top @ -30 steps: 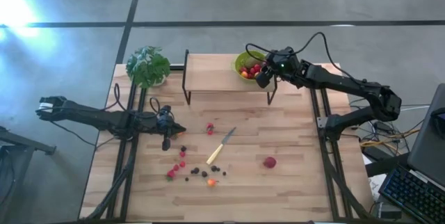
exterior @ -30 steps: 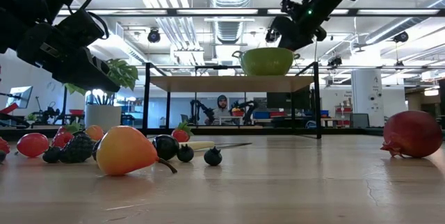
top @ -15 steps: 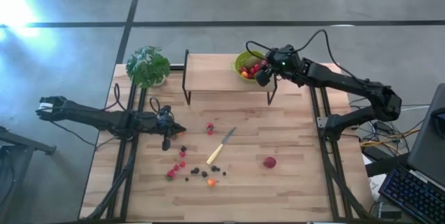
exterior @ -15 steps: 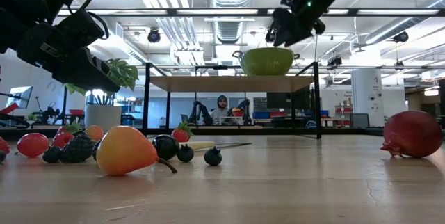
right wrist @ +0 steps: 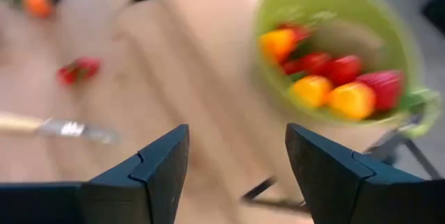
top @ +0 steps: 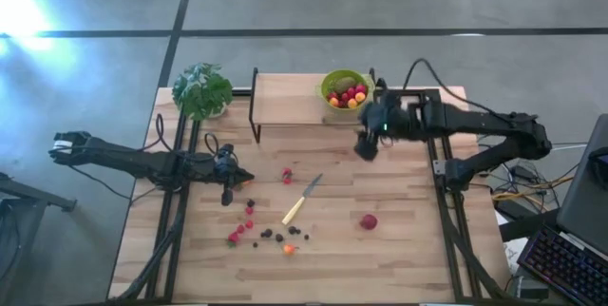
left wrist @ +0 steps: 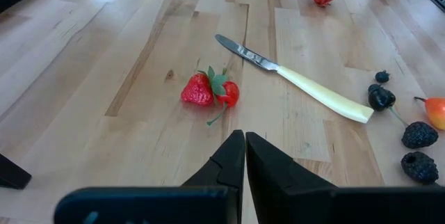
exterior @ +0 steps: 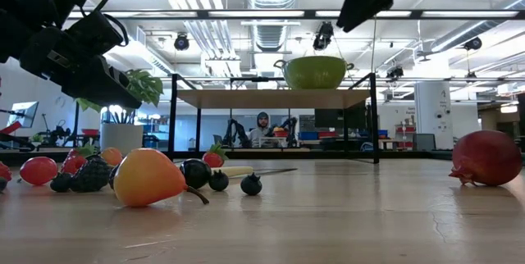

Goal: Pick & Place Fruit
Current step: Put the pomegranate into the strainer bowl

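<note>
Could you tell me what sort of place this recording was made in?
Probably a robotics lab or open workshop: the wooden table carries black arm frames, exposed ducts run across the ceiling, and a person sits among more robot arms behind.

A pale-handled metal knife (top: 302,200) lies at a slant on the light wooden plank table (top: 399,249) — mid-table. A leafy green potted plant (top: 201,90) stands at the far left corner, beside a black-legged wooden shelf (top: 285,99).

bowl (top: 343,88) on shelf (top: 304,101), knife (top: 302,200) below
</note>
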### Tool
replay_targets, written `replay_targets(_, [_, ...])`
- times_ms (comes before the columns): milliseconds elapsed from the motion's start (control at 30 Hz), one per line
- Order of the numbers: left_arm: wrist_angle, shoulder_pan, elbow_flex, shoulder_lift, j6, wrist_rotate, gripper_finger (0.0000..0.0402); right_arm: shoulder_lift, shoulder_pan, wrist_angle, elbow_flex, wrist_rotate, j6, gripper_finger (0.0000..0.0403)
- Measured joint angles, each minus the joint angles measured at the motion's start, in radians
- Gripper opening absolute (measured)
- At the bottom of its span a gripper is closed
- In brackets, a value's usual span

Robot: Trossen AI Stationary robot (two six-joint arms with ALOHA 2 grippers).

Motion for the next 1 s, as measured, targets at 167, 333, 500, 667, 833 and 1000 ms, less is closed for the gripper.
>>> replay_targets(167, [0.0,0.0,0.0,0.0,0.0,0.0,0.002,0.001,0.187,-0.015,-0.034,0.009,0.106,0.0226])
replay_targets(333, [0.0,0.0,0.0,0.0,0.0,0.0,0.002,0.001,0.358,-0.014,-0.065,0.01,0.214,0.024])
replay_targets(500, [0.0,0.0,0.0,0.0,0.0,0.0,0.002,0.002,0.51,-0.011,-0.1,0.011,0.33,0.027])
replay_targets(667, [0.0,0.0,0.0,0.0,0.0,0.0,0.002,0.025,0.648,-0.012,-0.15,0.01,0.481,0.0305])
replay_targets(833, [0.0,0.0,0.0,0.0,0.0,0.0,0.002,0.078,0.76,-0.007,-0.197,0.009,0.618,0.0328])
replay_targets(1000, [0.0,0.0,0.0,0.0,0.0,0.0,0.002,0.159,0.822,-0.005,-0.229,0.008,0.703,0.0341])
